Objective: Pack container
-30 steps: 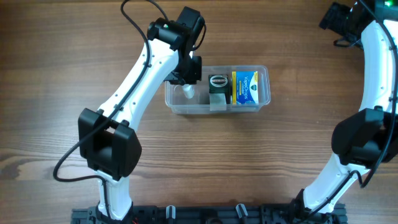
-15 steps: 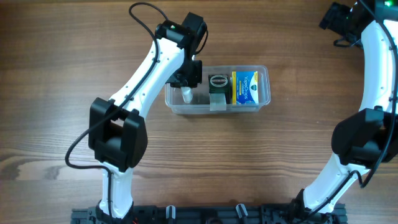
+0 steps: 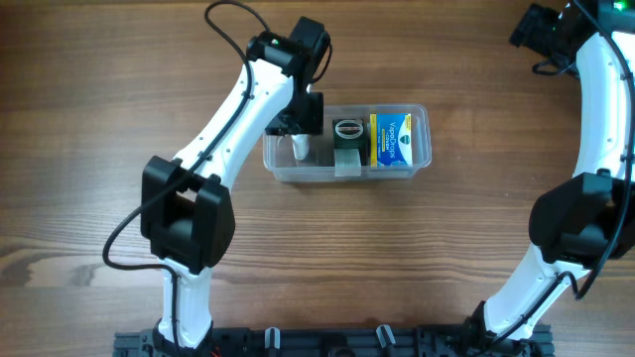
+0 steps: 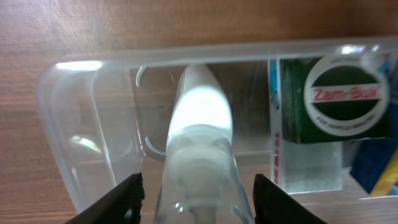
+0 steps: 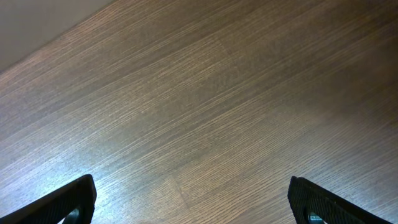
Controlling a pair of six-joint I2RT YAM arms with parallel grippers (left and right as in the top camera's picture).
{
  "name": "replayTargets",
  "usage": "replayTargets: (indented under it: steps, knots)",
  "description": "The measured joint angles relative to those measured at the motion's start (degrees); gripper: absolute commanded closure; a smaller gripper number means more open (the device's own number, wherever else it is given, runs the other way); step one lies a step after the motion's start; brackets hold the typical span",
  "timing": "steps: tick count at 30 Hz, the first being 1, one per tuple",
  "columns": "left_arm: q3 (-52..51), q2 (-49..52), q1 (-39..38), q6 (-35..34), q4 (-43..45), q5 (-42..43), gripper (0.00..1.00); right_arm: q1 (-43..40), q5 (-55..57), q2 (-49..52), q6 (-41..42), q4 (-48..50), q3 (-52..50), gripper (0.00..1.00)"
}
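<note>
The clear container (image 3: 347, 177) stands at the table's middle; its left wall shows in the left wrist view (image 4: 68, 130). In it lie a small white bottle with a clear cap (image 3: 298, 149), a green Zam-Buk box (image 3: 347, 134) and a blue and yellow VapoDrops box (image 3: 397, 139). My left gripper (image 3: 298, 129) is over the container's left end. In the left wrist view its fingers (image 4: 196, 199) stand apart on either side of the bottle (image 4: 199, 124), with small gaps. My right gripper (image 3: 541, 30) is open and empty at the far right back, over bare wood (image 5: 193, 202).
The Zam-Buk box (image 4: 339, 99) fills the container's middle, right of the bottle. The wooden table (image 3: 446, 248) surrounds the container. The left arm reaches from the front left across to the container.
The left arm's lower links have swung right over the last second. The gripper stays over the container's left end with the bottle below it. The right arm has not moved.
</note>
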Motion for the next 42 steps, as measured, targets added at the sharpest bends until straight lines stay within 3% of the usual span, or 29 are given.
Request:
replayTargets:
  steps: [2, 4, 5, 9, 15, 30, 36, 42]
  knots:
    - [2.0, -1.5, 0.3, -0.1, 0.0, 0.0, 0.29, 0.0, 0.0, 0.0, 0.0, 0.0, 0.0, 0.00]
    - [3.0, -5.8, 0.4, -0.2, -0.4, 0.0, 0.06, 0.0, 0.0, 0.0, 0.0, 0.0, 0.0, 0.00]
    - [3.2, -7.5, 0.4, -0.1, -0.9, -0.3, 0.00, 0.0, 0.0, 0.0, 0.0, 0.0, 0.0, 0.00]
    - [4.2, -18.2, 0.9, -0.6, -6.6, -3.1, 0.00, 0.0, 0.0, 0.0, 0.0, 0.0, 0.0, 0.00]
    - [4.2, -26.3, 1.2, -0.6, -13.2, -3.7, 0.00, 0.0, 0.0, 0.0, 0.0, 0.0, 0.0, 0.00]
    - [4.2, -27.1, 1.2, -0.3, -13.6, -3.9, 0.00, 0.0, 0.0, 0.0, 0.0, 0.0, 0.0, 0.00]
    - [4.2, -27.5, 1.3, 0.3, -9.3, -12.1, 0.00, 0.0, 0.0, 0.0, 0.0, 0.0, 0.0, 0.00]
    - [4.2, -34.5, 5.7, 0.8, -7.9, -14.0, 0.00, 0.0, 0.0, 0.0, 0.0, 0.0, 0.0, 0.00]
